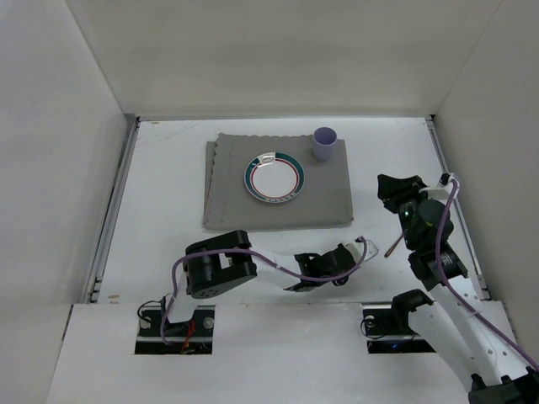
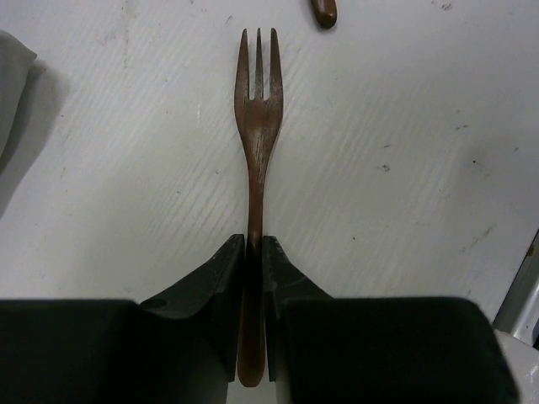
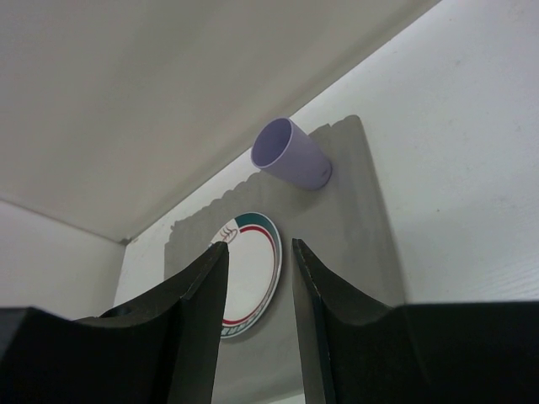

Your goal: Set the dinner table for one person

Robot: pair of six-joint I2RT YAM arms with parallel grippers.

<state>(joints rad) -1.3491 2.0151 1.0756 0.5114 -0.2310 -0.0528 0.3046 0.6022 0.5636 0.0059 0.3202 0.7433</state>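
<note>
Right between the fingers of the left claw point(image 2: 253, 244) there's a slim brown wooden fork point(image 2: 258, 126), and the claw is clenched on its handle, one pad on each side. The butt of the handle pokes back between the fingers toward the wrist. The three tines point straight out ahead of the claw. As far as I can tell the fork lies flat on the big plain white rectangular worktop point(image 2: 404, 168), which fills everything under and ahead of this claw. Just past the tines, a bit to the right, a rounded brown wooden end point(image 2: 324, 10) of some other piece peeks in. Can't tell what it is. Off to the claw's left you catch an edge of the grey rectangular cloth mat point(image 2: 13, 93).

The right claw point(image 3: 259, 248) is released: fingers parted, only air between them. Well ahead of its tips sits the mat point(image 3: 362, 244), spread on the worktop point(image 3: 472, 168). On it is a round white plate with green and red rim rings point(image 3: 253, 269), partly hidden behind the claw's left finger. A plain lilac plastic cup point(image 3: 290, 153) is further out beyond the plate, well apart from the claw.

From the top camera the cup point(image 1: 325, 143) stands upright on the mat's far right corner, near the plate point(image 1: 274, 178) but not touching it.
</note>
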